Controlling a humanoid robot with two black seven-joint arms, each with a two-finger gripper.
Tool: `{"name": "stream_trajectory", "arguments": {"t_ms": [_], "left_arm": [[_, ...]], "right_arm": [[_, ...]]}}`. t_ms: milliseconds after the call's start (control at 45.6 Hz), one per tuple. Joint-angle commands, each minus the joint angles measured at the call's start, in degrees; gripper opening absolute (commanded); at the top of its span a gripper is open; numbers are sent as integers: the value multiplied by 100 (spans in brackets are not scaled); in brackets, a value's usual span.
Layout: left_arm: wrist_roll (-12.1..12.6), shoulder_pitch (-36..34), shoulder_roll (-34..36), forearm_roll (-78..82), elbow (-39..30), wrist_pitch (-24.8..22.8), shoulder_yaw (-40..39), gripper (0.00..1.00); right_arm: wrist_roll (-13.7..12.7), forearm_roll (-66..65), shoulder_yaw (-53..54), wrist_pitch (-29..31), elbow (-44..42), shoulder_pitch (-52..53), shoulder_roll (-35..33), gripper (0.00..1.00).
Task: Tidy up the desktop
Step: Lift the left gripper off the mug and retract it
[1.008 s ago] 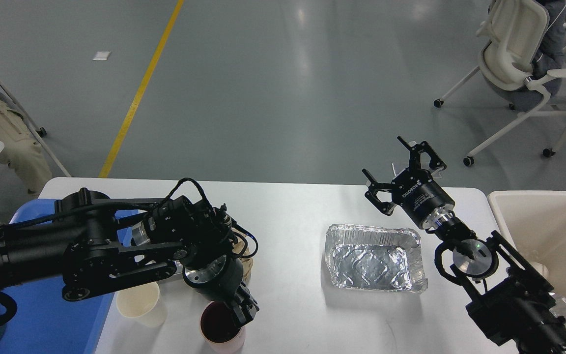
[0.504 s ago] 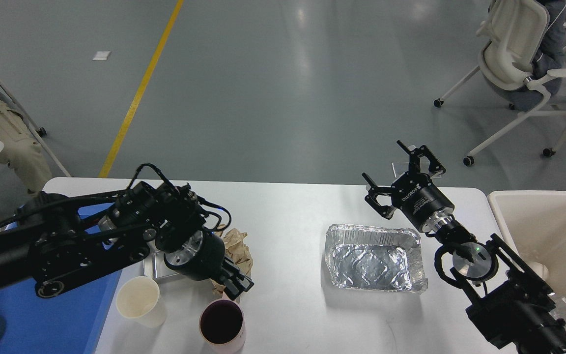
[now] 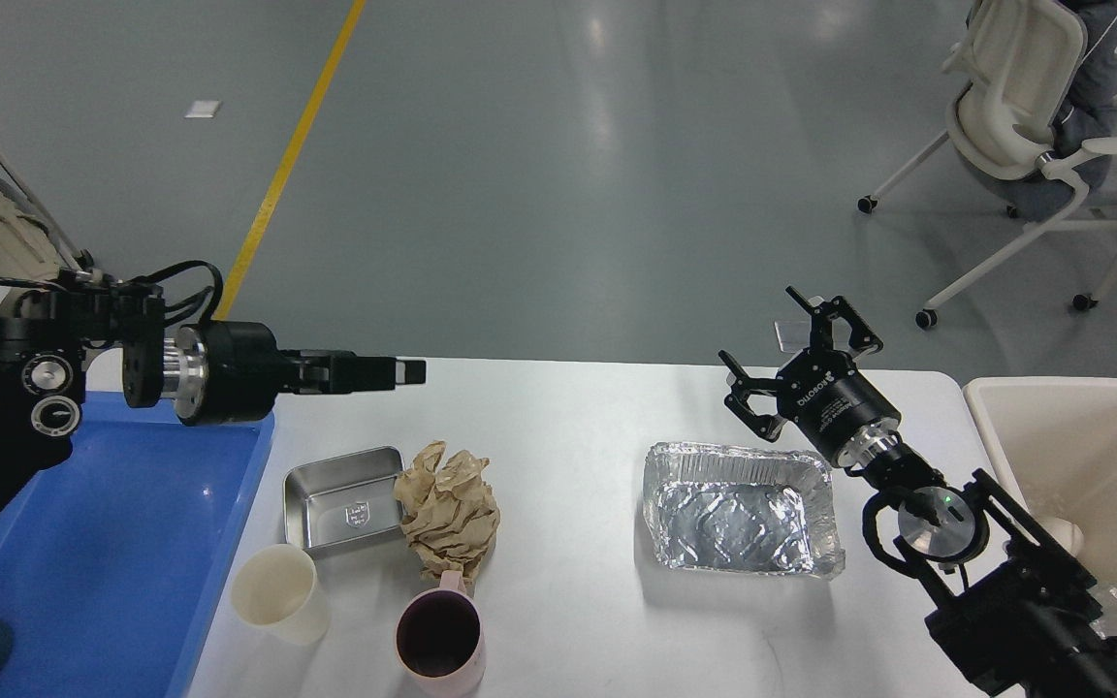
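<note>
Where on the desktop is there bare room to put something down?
Bare desktop lies between the crumpled paper and the foil tray, and along the far edge. The left is crowded: steel dish, paper, white cup, pink mug.

The floor is grey and shiny with a yellow line. A white chair stands far beyond the right gripper.

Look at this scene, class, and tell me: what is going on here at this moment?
A two-armed robot is tidying a white desktop. Neither gripper holds anything: the left gripper hangs above the desk's far left edge, the right gripper stands open behind a foil tray. Still out are a steel dish, crumpled brown paper, a cream cup and a pink mug.
</note>
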Motion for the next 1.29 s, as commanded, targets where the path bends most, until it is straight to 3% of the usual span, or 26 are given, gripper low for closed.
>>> {"name": "stream_trajectory", "arguments": {"t_ms": [0,175,329,416,548,811,898,1139,1271], "left_arm": [[53,380,-17,-519,73,797,-622,93],[395,714,89,-1636,425,2299,-851,93],[1494,863,238,-1883,469,3320,-1158,93],[1811,1126,440,-1997,460,3549,-1439,93],[1864,1662,765,-2155,425,3558,-1975,93],[1750,3762,1845,-2287,-234,3453,-2565,93],[1723,4167,2145,-2296,-278,3383,-2828,94],[1750,4888,2778,-2296,-278,2294,-3988,94],[1838,5038,2831,-2296,-199,1468,-4769,95]], "right_arm": [[0,-2,-6,-8,-10,-1,-68,100],[0,-2,3,-8,-10,-80,-112,100],[0,-2,2,-17,-10,-97,-129,100],[0,-2,20,-25,7,-150,-129,100],[0,-2,20,-34,16,-177,-138,100],[0,-2,11,-43,16,-194,-138,100],[0,-2,3,-43,16,-203,-138,100],[0,-2,3,-52,-19,-203,-138,100],[0,-2,-15,-60,-37,-185,-121,100]]}}
